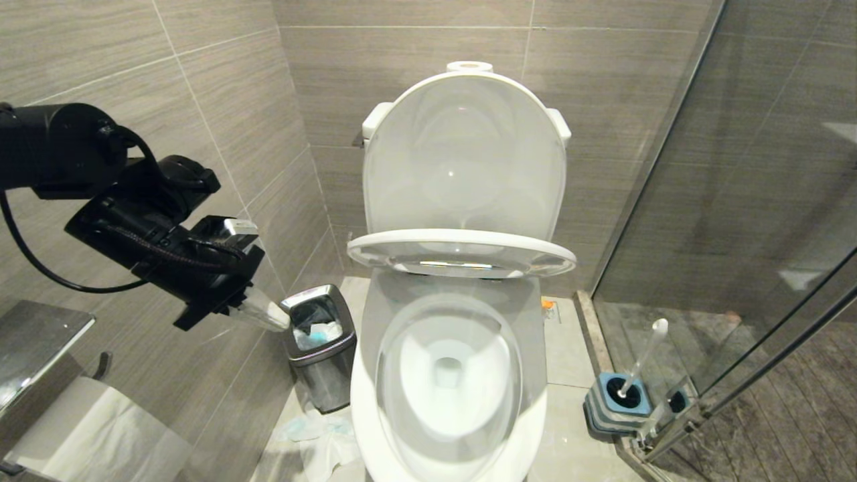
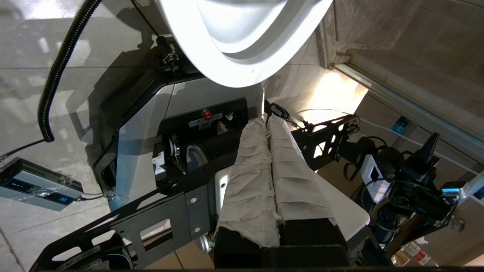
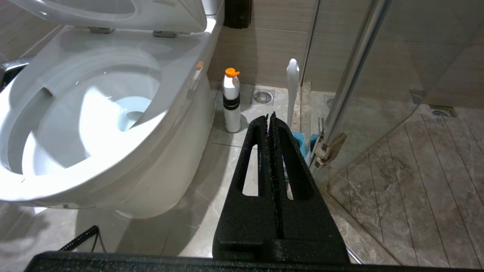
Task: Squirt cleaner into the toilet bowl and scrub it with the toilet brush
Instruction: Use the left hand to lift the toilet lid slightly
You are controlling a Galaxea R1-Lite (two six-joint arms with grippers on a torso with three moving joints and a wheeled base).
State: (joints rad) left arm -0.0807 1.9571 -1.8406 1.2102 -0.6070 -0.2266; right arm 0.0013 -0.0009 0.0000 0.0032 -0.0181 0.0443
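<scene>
A: Left of the toilet, high up by the tiled wall, left gripper [image 1: 271,314], wrapped fingers [image 2: 261,166] pressed together, nothing between them. Pointing toward the steel bin [image 1: 320,348].

B: Right gripper?

A: Right gripper [image 3: 270,117], fingers together too, empty, low on the right side near the glass shower door [image 3: 351,75]. Looks parked.

B: Task things?

A: Toilet bowl [image 1: 447,381] center, seat and lid both up, water pale, no blue smears I can see. Toilet brush [image 1: 641,365] standing in its blue-topped holder [image 1: 619,402] on the floor right of the toilet, against the glass. White bottle with orange cap [image 3: 231,100] on the floor between toilet and brush, probably the cleaner.

B: Step?

A: Judging it's step 1, nothing squirted yet, nothing held. Left arm is on the wrong side for the bottle.

B: Next?

A: My guess: 1 gripper has to spread its fingers, reach down beside the toilet, and close on the bottle body upright. Tight gap there, brush handle just beside it.
</scene>
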